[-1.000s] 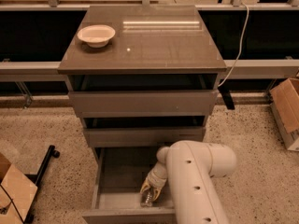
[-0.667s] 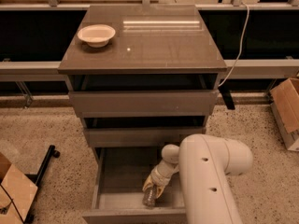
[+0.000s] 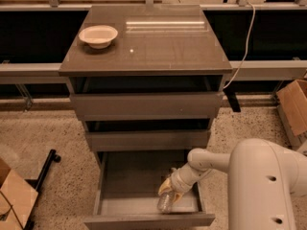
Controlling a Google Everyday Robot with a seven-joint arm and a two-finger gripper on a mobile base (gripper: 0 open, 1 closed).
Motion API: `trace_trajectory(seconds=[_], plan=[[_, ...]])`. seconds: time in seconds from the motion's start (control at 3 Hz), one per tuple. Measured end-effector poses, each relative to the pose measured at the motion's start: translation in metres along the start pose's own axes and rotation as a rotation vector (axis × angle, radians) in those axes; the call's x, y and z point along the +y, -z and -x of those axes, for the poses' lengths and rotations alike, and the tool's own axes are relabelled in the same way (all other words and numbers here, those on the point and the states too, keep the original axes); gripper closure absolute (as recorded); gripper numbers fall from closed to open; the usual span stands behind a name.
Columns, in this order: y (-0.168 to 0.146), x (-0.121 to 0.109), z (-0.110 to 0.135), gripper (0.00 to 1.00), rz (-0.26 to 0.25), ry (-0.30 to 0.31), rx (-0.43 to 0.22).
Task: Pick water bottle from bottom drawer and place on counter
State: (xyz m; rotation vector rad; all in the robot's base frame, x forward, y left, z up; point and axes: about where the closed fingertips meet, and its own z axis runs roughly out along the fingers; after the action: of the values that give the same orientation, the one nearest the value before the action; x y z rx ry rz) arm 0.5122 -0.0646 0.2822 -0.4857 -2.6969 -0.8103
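The bottom drawer [image 3: 125, 177] is pulled out, open at the foot of the cabinet. The water bottle [image 3: 164, 203], clear plastic, is tilted near the drawer's front right, its lower end toward the front wall. My gripper [image 3: 170, 189] reaches down into the drawer from the right on the white arm [image 3: 259, 176] and is shut on the bottle's upper part, whose cap is hidden. The counter [image 3: 158, 47] is the glossy top slab above.
A white bowl [image 3: 98, 35] sits on the counter's back left. The two upper drawers [image 3: 144, 107] are slightly open. Cardboard boxes stand at the right [image 3: 292, 104] and lower left [image 3: 14, 198]. A black stand leg [image 3: 44, 169] lies on the floor at left.
My arm has swung right. The gripper and the bottle have shifted a little to the right inside the drawer.
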Motion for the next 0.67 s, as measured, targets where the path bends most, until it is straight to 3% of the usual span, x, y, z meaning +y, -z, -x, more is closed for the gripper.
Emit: trace_trajectory(seconds=[0.33,0.67], plan=[[0.056,0.001,-0.021,1.0,0.069,0.05,0.004],[0.108,0.006,-0.046,1.0,0.051,0.097,0.002]])
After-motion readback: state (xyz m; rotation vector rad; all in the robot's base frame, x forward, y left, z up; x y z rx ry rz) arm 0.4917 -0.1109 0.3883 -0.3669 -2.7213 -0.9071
